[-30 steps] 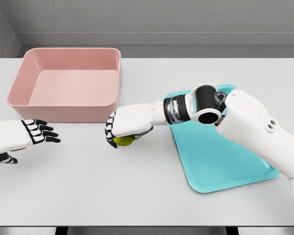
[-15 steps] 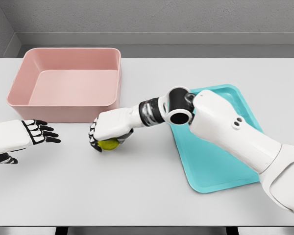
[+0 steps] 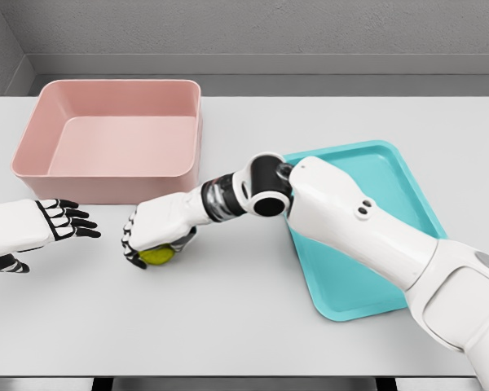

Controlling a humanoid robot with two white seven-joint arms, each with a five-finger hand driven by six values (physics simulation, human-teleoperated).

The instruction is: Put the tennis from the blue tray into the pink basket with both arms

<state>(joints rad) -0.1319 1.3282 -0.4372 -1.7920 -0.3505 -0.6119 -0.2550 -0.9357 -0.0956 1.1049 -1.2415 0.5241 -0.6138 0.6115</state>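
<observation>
The yellow-green tennis ball (image 3: 158, 255) is under my right hand (image 3: 149, 242), whose fingers are curled over it, low over the white table and in front of the pink basket (image 3: 33, 167). That arm reaches far left across the table from the blue tray (image 3: 367, 277), which holds nothing. My left hand (image 3: 72, 221) hovers at the left edge with its fingers spread, a short way left of the ball. The pink basket stands at the back left, and nothing is inside it.
The white table (image 3: 228, 326) runs to a front edge near the bottom of the view. A grey wall stands behind the table's far edge.
My right hand has carried the ball leftward off the tray side, to in front of the basket and closer to the left hand. The left hand has stayed put.
</observation>
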